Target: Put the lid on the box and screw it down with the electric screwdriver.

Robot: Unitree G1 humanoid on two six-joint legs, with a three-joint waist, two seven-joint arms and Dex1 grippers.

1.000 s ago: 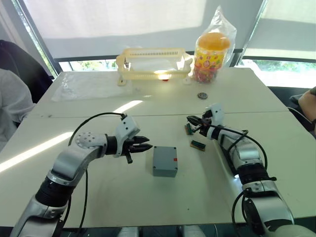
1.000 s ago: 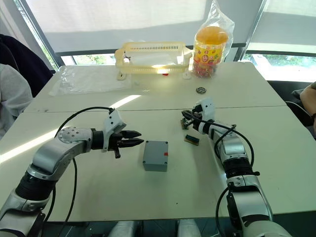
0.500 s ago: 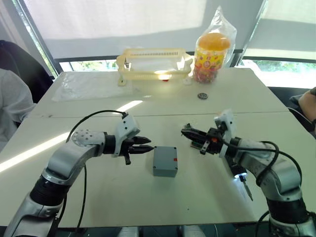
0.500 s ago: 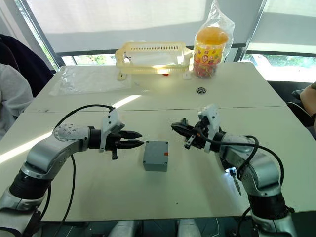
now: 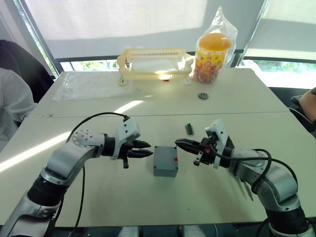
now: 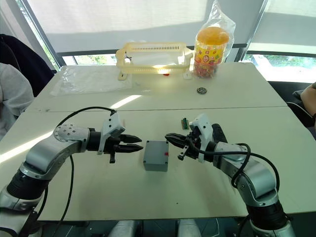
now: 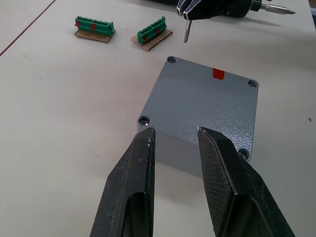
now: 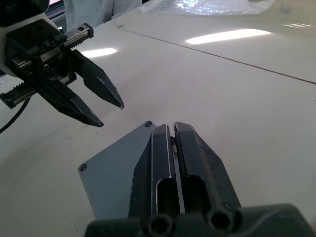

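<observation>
The grey-blue box stands mid-table with the flat lid on top of it. The lid has a screw hole in each corner and a small red mark. My left gripper is open, its fingertips just off the box's left edge. My right gripper is shut and points at the box from the right, its tips over the lid's right edge. The black electric screwdriver lies on the table behind my right gripper, its metal bit pointing toward me.
Two green terminal blocks lie beyond the box. At the back stand a yellow basket and a bagged candy jar. Near them lie a small round part and a plastic sheet. People sit at both table sides.
My right gripper has swung from the green blocks leftward and nearer to me, until its tips reach the box's right edge. The left gripper has edged slightly closer to the box.
</observation>
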